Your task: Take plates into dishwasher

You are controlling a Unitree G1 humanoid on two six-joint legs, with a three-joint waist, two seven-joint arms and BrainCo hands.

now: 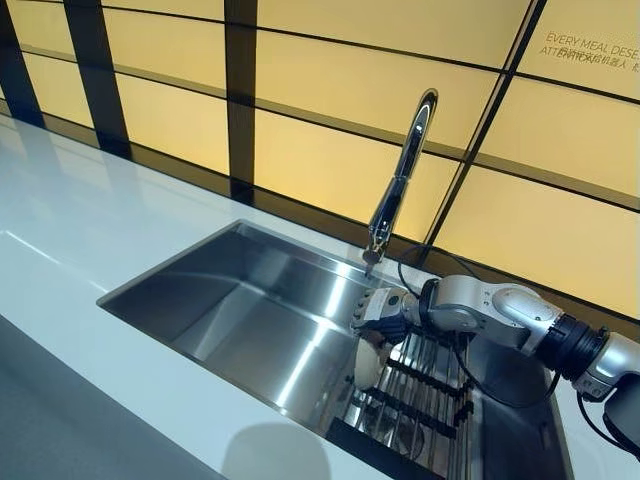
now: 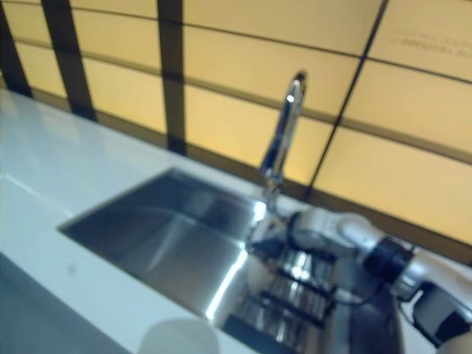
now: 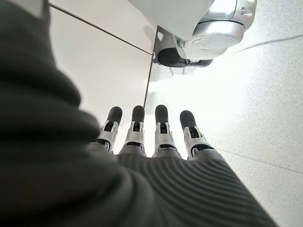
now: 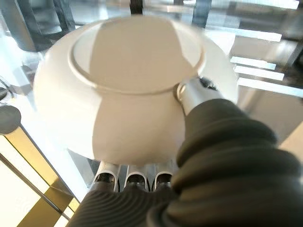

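A white plate [image 4: 128, 94] fills the right wrist view, its underside and foot ring facing the camera. My right hand [image 1: 385, 315] is closing on it: the thumb [image 4: 194, 92] presses on the underside and the fingers [image 4: 128, 179] curl behind the rim. From the head, the plate [image 1: 368, 362] hangs on edge below the hand, over the left end of the dark wire rack [image 1: 420, 400] in the sink. My left hand [image 3: 147, 127] shows only in its own wrist view, fingers straight, holding nothing, beside white panels and a pale floor.
A steel sink [image 1: 250, 310] is set in a white countertop [image 1: 80, 250]. A tall chrome faucet [image 1: 400, 180] rises just behind my right hand. Yellow wall panels with dark frames [image 1: 240, 100] run along the back.
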